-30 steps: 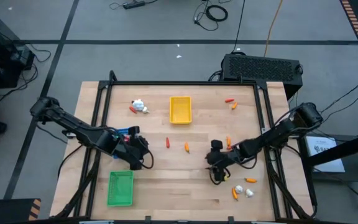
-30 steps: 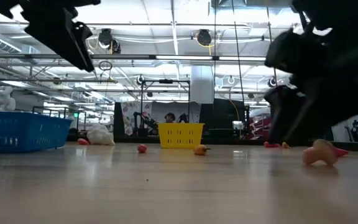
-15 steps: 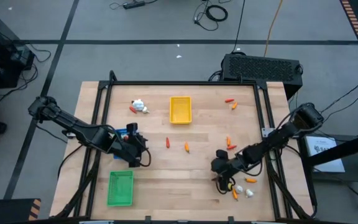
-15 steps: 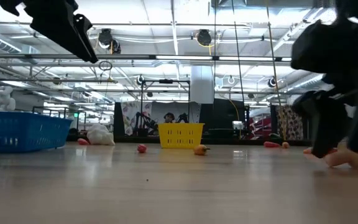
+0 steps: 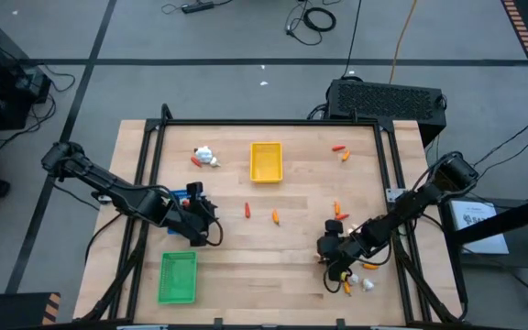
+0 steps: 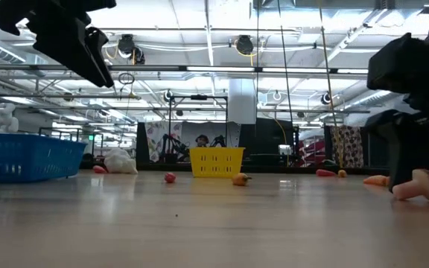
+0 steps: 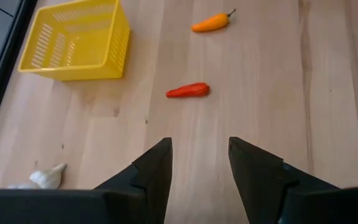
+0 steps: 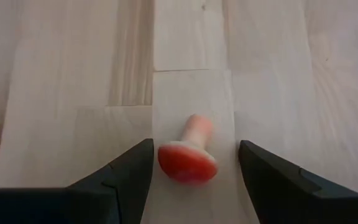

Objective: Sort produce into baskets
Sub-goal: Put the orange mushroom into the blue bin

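Red-capped, pale-stemmed toy mushroom is lying on the wooden table at five o'clock, between the right gripper's spread, empty fingers. Left gripper is hovering half-open at nine o'clock. Writing is showing on a white sign right of the table.

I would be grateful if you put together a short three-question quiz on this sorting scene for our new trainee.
1. True or false: the right pincer has its fingers open with a red-capped mushroom piece lying on the table between them.
2. Multiple choice: in the left wrist view, which piece lies closest ahead of the left pincer? A) the orange pepper B) the red pepper C) the whitish garlic bulb
3. Fill in: in the high view, the tray nearest the table's front left corner is the ____ tray.

Key: 1 true; 2 B; 3 green.
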Controlling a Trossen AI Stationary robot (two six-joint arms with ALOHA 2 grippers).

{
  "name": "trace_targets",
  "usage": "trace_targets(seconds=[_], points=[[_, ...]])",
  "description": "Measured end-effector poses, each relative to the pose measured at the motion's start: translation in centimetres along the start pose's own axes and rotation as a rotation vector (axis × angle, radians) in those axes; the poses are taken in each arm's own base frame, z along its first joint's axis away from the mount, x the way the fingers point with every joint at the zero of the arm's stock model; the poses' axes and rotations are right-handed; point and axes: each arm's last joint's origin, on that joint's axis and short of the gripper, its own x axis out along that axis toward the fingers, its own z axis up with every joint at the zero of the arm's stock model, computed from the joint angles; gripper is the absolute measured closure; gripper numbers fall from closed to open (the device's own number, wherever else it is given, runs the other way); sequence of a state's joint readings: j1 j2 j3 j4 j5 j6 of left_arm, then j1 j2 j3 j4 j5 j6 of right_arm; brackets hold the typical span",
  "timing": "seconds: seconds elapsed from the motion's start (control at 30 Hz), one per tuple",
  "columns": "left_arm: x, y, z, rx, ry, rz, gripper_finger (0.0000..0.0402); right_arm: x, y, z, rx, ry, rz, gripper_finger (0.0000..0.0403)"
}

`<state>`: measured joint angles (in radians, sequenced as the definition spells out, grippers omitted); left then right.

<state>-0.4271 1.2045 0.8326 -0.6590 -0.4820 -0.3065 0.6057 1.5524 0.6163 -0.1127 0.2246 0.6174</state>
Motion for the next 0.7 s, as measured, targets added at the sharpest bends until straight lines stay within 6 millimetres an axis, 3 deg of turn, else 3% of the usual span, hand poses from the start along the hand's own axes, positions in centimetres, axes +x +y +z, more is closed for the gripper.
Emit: trace_targets(seconds=[0.17,0.33,0.53,0.7], points=[[0.1,0.0,-0.1,0.012,0.003,0.0,0.0236,0.0,0.0,-0.1,0.006,-0.007,-0.014,0.0188],[0.2,-0.1,0.1,0.019,-0.022,-0.009,0.0236,0.0,0.0,0.0,0.044,-0.009,-0.016,0.0229],[1.8,-1.4,0.3,0.081,-0.259,-0.149,0.0236,0.1,-0.2,1.1,0.052,-0.087,0.017,0.0302],[3.9,-2.7,0.6,0.28,-0.561,-0.169,0.0236,-0.1,-0.5,4.1,0.009,-0.345,0.047,0.0326]])
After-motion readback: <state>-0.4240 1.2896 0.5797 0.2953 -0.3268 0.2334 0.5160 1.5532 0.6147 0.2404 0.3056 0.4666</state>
